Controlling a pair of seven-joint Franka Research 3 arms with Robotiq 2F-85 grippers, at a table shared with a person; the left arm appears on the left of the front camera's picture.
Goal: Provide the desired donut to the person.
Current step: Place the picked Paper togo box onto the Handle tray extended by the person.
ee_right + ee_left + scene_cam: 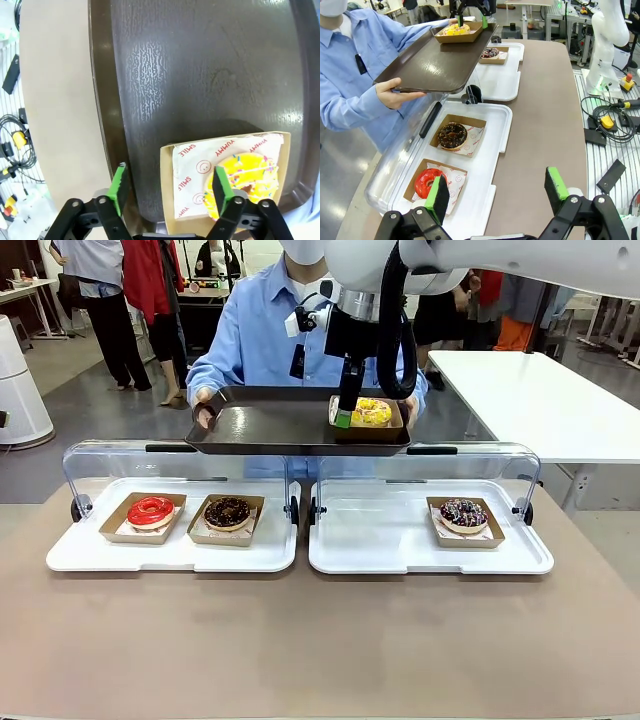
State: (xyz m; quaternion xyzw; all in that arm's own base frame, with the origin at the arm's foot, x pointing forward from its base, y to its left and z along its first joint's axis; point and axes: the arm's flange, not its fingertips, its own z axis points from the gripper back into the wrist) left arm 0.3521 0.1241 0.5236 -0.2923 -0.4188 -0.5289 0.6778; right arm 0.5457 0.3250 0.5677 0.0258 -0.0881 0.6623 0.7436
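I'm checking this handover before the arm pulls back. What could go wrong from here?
The open right gripper straddles the wall of the donut box; lifting off at an angle might snag and drag it. The box sits near the tray's corner, and the tray rests only in the person's hands, so a nudge might tip it.

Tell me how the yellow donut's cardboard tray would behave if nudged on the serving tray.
The cardboard tray looks thin and light, so it would probably slide easily on the glossy serving tray. Low and flat-bottomed, it seems unlikely to tip. Its thin walls would likely flex if pinched.
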